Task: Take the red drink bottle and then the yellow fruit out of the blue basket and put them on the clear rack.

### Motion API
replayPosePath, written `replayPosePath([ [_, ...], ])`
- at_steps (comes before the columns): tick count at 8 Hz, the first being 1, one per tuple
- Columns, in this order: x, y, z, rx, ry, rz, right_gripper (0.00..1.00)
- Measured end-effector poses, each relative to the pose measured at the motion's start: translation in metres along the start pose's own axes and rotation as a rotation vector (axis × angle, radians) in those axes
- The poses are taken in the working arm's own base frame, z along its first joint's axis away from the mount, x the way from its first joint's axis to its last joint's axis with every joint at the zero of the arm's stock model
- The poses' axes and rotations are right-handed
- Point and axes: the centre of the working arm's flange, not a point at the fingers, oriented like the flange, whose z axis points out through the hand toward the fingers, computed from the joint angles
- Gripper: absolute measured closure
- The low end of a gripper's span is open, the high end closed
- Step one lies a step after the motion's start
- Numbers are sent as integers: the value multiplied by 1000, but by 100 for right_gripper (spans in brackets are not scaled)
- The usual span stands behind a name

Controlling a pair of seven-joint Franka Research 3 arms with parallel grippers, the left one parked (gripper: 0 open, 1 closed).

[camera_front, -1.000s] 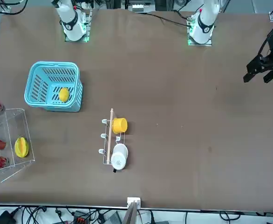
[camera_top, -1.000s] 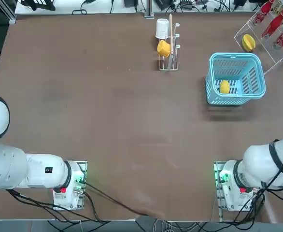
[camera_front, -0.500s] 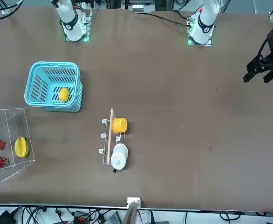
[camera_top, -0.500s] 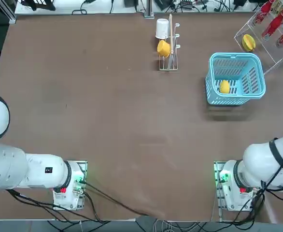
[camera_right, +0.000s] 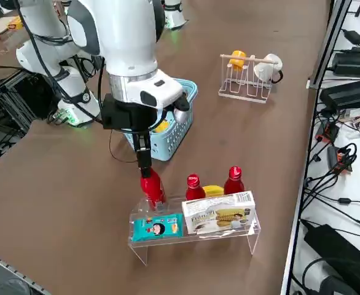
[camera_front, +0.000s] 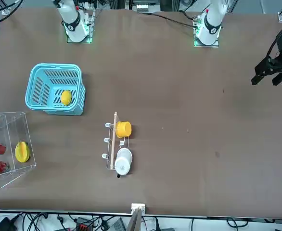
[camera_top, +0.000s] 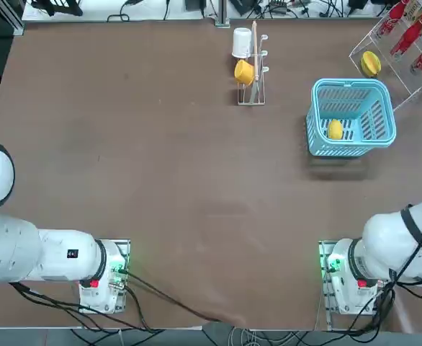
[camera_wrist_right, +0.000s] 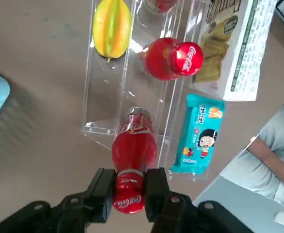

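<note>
Reading labels: we see white curly writing on the cap and side of the red drink bottle (camera_wrist_right: 134, 150); it looks like a cola logo, but we cannot spell it out.
Other writing: a second red bottle (camera_wrist_right: 167, 58) on the clear rack (camera_right: 195, 236) has the same white curly logo on its cap.
Boxes: a white cracker box (camera_right: 219, 213) with pictures of crackers and a teal snack pack (camera_right: 157, 227) with a cartoon child lean on the front of the rack; we cannot read their words.
Right gripper: our right gripper (camera_wrist_right: 130, 191) hangs over the end of the rack nearest the basket, pointing down.
Fingers: our two fingers (camera_wrist_right: 103, 187) are squeezed tight on the cap end of the red drink bottle.
Bottle direction: in the right side view the bottle (camera_right: 152, 187) stands upright, cap up in the gripper, bottom down at the rack; its long way runs up and down.
Bottle place: it is at the rack's end, right by the clear shelf; we cannot tell if it touches.
Yellow fruit: the small round yellow fruit (camera_top: 335, 130) lies on the floor of the blue basket (camera_top: 384, 94).
Blue basket: it stands on the table (camera_top: 160, 180) near the rack.
Rack fruit: a bigger yellow fruit (camera_wrist_right: 112, 27) lies on the rack.
Cup stand: a yellow cup (camera_front: 123, 129) and a white cup (camera_front: 123, 161) hang on a thin stand.
</note>
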Motion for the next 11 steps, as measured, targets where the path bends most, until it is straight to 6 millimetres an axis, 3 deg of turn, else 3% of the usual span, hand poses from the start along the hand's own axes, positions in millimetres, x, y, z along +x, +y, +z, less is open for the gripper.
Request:
replayPosePath([
  [9, 8, 3, 36, 25, -15, -5, 63],
  [10, 9, 3, 37, 23, -14, -2, 59],
  [11, 10, 3, 36, 21, -12, 4, 47],
])
